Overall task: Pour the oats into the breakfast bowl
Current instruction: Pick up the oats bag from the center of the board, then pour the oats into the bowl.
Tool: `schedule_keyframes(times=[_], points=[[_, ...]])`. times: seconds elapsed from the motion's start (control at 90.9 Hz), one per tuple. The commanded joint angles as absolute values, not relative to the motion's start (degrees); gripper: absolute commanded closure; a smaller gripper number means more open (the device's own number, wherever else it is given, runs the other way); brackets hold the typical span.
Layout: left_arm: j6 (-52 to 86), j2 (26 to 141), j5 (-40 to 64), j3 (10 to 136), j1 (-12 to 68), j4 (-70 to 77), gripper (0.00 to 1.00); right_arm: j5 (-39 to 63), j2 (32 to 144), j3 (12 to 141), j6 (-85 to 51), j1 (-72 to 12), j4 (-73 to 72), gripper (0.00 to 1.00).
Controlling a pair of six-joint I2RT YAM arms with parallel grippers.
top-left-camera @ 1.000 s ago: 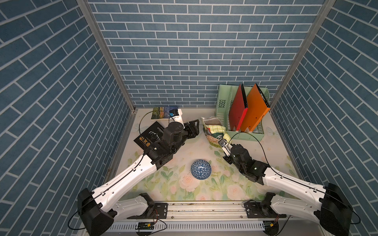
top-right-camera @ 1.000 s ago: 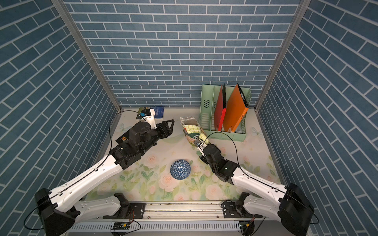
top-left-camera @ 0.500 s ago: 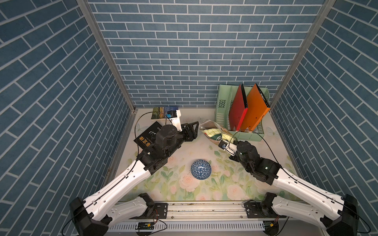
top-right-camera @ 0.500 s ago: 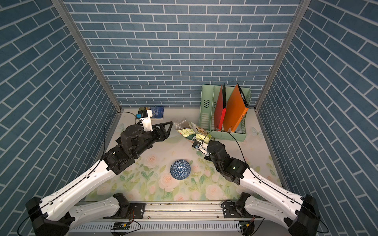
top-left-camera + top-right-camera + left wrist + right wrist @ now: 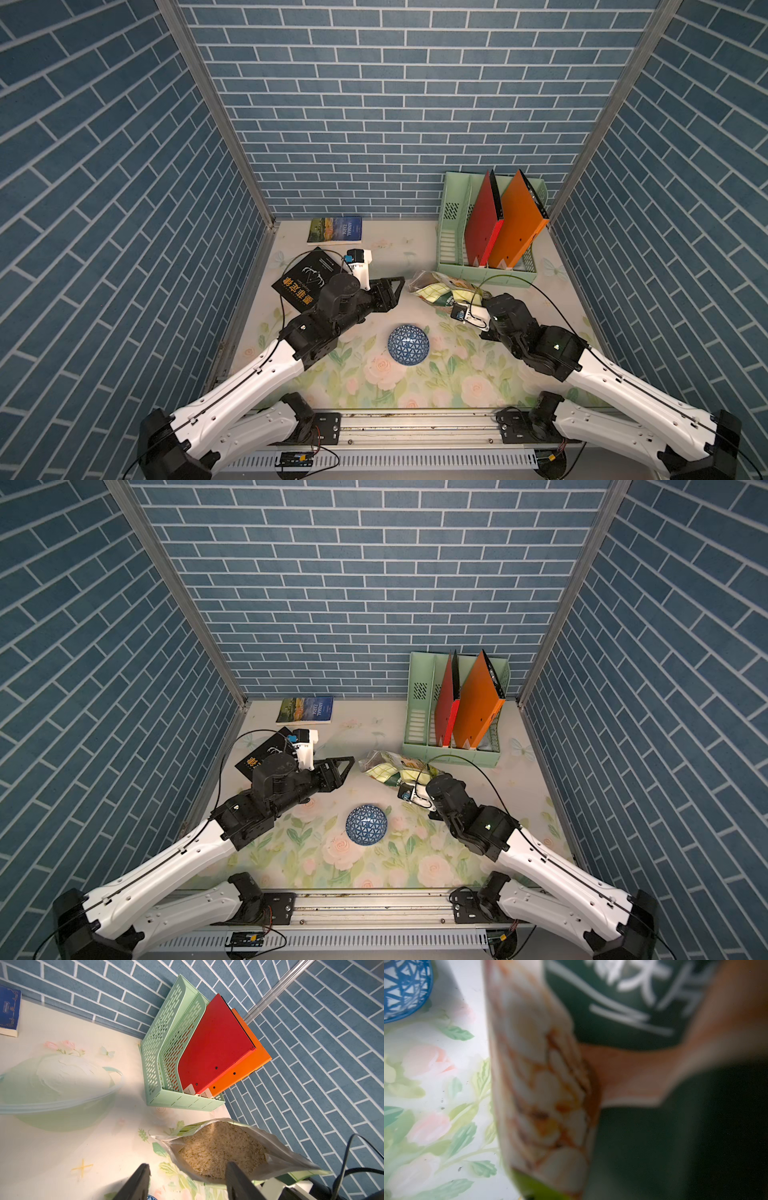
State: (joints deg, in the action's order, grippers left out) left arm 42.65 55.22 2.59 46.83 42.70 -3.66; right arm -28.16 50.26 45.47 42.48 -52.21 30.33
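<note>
Oats (image 5: 222, 1151): pale flakes, all inside the bag (image 5: 440, 291), seen through its open mouth in my left wrist view. None show on the mat (image 5: 365, 374) or in the bowl (image 5: 408, 345).

Bag: changed. A second ago it stood upright just in front of the rack (image 5: 453, 232). Now it lies tipped over toward my left gripper (image 5: 392, 293), mouth sideways and low. The mouth sits behind the bowl, near it but not over it.

Right gripper (image 5: 476, 300): fingers pinched on the bag's lower part, the same grip as a second ago. Its wrist view is filled by the bag's print at close range, with the bowl's rim in one corner.

Left gripper: fingers (image 5: 138, 1182) spread, nothing between them, facing the bag's mouth and just clear of it. It has shifted a little nearer the rail (image 5: 415, 424), and the spread has narrowed slightly.

Bowl: unmoved, on the mat between my two grippers, nearer the rail than the bag.

Reading: the tilt has begun before the mouth is above the bowl. The oats already bank toward the opening, so I judge that any further tip here would spill them onto the mat. The next move calls for carrying the bag over the bowl, then tipping. The soft mouth may fold, and my free left fingers could steady it.
</note>
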Motion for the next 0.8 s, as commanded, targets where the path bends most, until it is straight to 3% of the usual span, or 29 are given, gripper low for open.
schedule_keyframes(times=[0.0, 0.792], points=[[44.05, 53.71, 5.05, 44.59, 42.41, -1.21, 0.39, -27.79, 48.11, 50.66, 40.68, -52.47, 29.18, 1.00], [47.84, 56.76, 11.76, 37.57, 42.71, 4.91, 0.56, -27.22, 47.22, 53.67, 49.73, -52.47, 42.54, 1.00]])
